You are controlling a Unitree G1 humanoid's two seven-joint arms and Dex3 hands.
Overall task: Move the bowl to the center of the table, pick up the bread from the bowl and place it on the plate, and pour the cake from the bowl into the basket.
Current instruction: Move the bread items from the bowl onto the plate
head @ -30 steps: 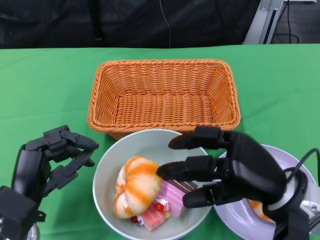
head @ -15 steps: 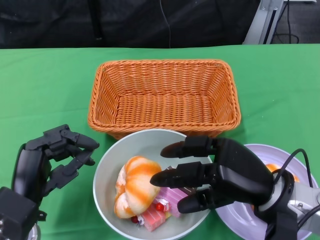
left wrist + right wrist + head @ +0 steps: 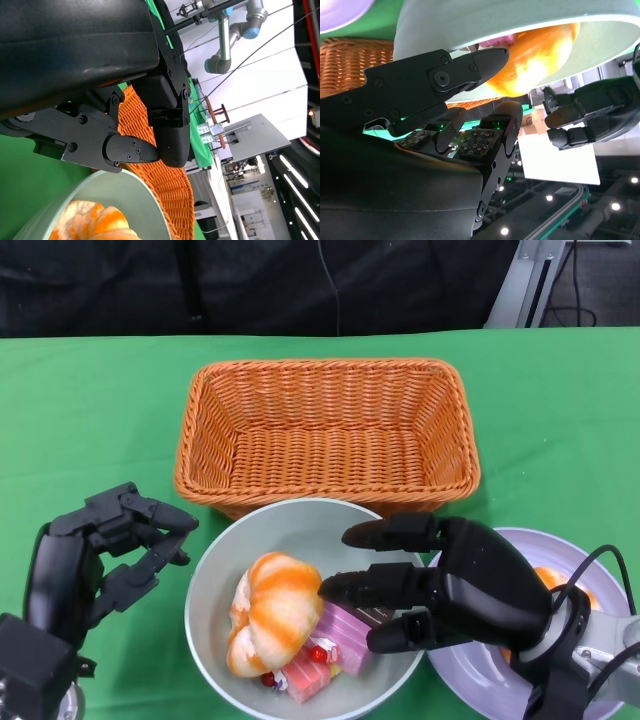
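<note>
Reaching over the bowl (image 3: 215, 580) with my right hand (image 3: 455, 585), I have my fingers (image 3: 365, 587) spread and empty, their tips at the right flank of the bread (image 3: 272, 612); whether they touch it, I cannot tell. The bread lies in the left half of the bowl, with the pink cake (image 3: 335, 645) pieces just beside it under my fingers. In the right wrist view the bread (image 3: 540, 65) shows beyond my thumb and fingers, with nothing closed around it.

My left hand (image 3: 95, 560) hangs just beside the bowl's left rim, fingers curled with their tips close together, holding nothing.

The purple plate (image 3: 475, 680) sits touching or nearly touching the bowl on the right, mostly under my right wrist, with something orange already on it. Beyond the bowl stands the wicker basket (image 3: 328, 430), holding nothing I can see.

I judge the step in hand to be picking up the bread. Next I must close round it without catching the cake, then lift it clear and carry it right to the plate.
</note>
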